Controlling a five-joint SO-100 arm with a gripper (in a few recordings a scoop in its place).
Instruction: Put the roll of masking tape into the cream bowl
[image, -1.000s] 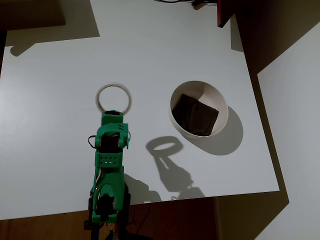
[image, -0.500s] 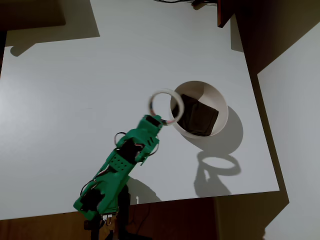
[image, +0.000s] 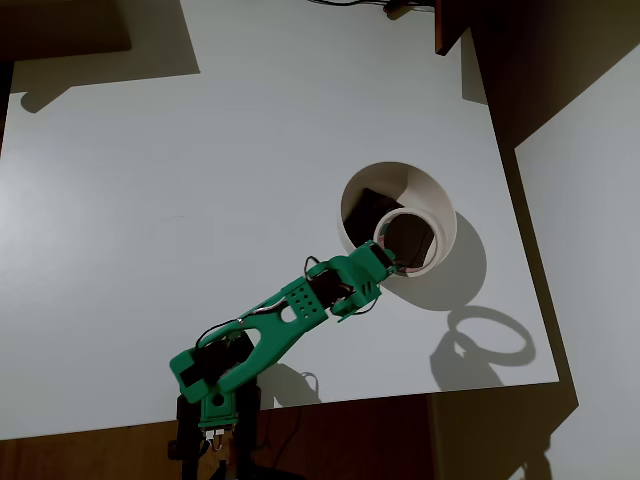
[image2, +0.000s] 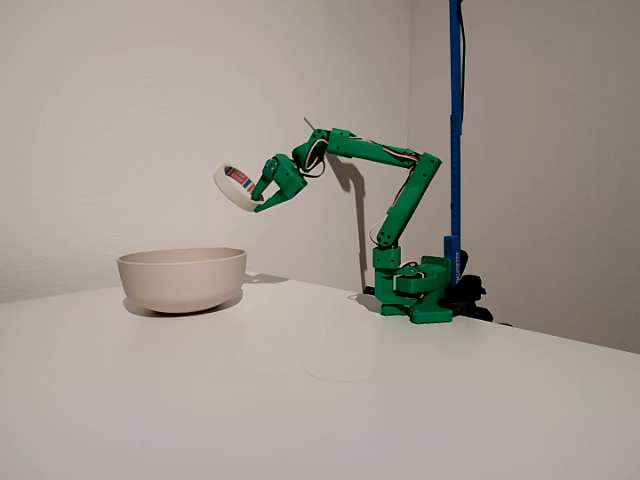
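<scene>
Above the bowl (image2: 182, 278), the hand (image2: 262, 196) pinches the tape roll (image2: 234, 187) by its rim. Released off-centre, it might strike the bowl's rim and roll across the worktop (image2: 320, 400).

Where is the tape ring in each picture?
Overhead view: the roll of masking tape sits right of centre, over the cream bowl, held by the gripper.
Fixed view: it hangs upper left of centre, held above the bowl's right side.
Shared landmark: the cream bowl.
</scene>
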